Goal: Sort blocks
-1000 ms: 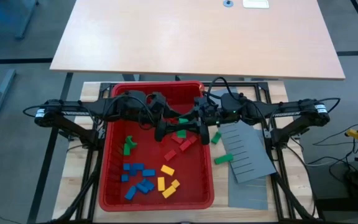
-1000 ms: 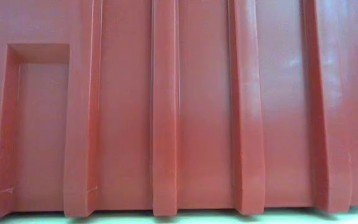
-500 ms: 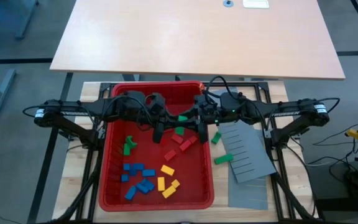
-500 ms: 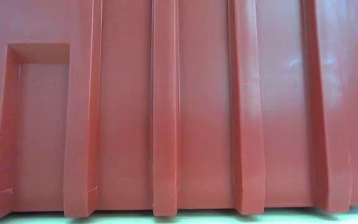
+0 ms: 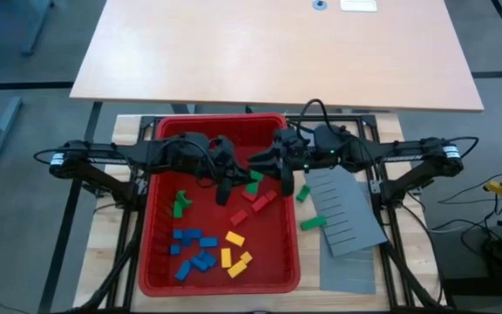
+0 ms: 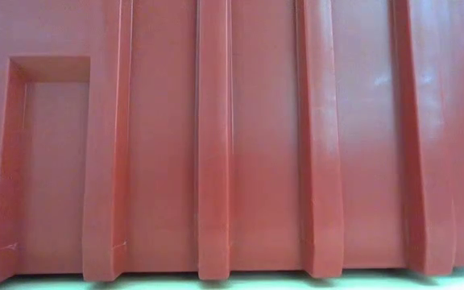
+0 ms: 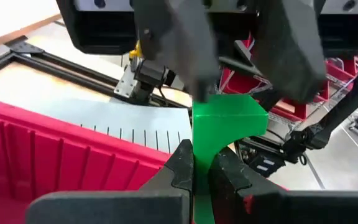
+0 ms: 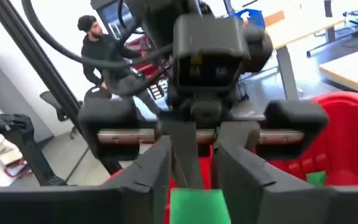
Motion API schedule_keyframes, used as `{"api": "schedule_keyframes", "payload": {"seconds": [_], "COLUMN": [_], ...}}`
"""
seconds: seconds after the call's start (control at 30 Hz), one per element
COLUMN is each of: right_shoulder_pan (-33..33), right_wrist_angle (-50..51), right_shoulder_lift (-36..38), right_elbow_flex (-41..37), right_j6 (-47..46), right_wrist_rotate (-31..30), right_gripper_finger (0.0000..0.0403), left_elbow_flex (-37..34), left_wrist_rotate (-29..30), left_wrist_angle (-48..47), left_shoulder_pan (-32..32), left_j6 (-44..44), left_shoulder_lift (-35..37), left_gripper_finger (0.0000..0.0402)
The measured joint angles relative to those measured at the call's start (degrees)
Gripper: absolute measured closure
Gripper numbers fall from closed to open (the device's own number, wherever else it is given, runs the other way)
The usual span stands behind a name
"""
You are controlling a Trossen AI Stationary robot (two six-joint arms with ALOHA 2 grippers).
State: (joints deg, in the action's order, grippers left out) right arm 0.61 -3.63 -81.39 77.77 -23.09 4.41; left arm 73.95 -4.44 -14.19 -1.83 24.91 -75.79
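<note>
Overhead camera looks down at an angle; low camera faces the red bin wall close up; wrist cameras face each other.

Red bin; blocks blue, yellow, red, green; grey panel (slotted).

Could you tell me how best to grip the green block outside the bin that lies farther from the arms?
Take the green block across its long sides at mid-length, straight from above: it lies flat at the grey panel's edge, apart from the bin. The right gripper is nearer, but it meets the left gripper at another block.
</note>
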Motion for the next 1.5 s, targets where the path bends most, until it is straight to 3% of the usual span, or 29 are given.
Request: {"api": "schedule_keyframes", "payload": {"seconds": [0.13,0.27,0.4,0.7,0.9,1.33,1.5], "right_shoulder_pan": [-0.1,-0.2,-0.3,-0.3,-0.3,-0.4,-0.5], "right_wrist_angle": [-0.4,0.4,0.6,2.1,2.1,3.8,3.8], "right_shoulder_lift": [0.2,0.1,0.1,0.1,0.0,-0.1,-0.1], "right_elbow_flex": [0.0,-0.1,-0.1,-0.1,-0.1,-0.2,-0.2], "right_j6": [0.0,0.0,-0.3,-1.8,-2.6,-2.4,-2.1], "right_wrist_rotate": [0.3,0.5,0.6,0.6,0.7,0.6,0.6], "right_gripper_finger": [0.0337,0.0354,0.0331,0.0228,0.0195,0.0212,0.0237], "left_elbow_flex": [0.0,0.0,0.0,0.1,0.1,0.2,0.2], "left_wrist_rotate": [0.0,0.2,0.5,1.0,1.0,1.0,1.0], "left_wrist_angle": [-0.2,0.2,0.4,0.7,1.2,3.6,3.5], "left_shoulder_pan": [0.0,0.0,0.0,0.6,0.8,0.9,1.0], "left_j6": [0.1,0.0,0.0,-0.4,-0.4,-0.4,-0.4], "left_shoulder_lift": [-0.1,-0.1,0.0,0.6,0.7,0.8,0.8], "left_gripper_finger": [0.0395,0.0395,0.0395,0.0395,0.0395,0.0395,0.0395]}}
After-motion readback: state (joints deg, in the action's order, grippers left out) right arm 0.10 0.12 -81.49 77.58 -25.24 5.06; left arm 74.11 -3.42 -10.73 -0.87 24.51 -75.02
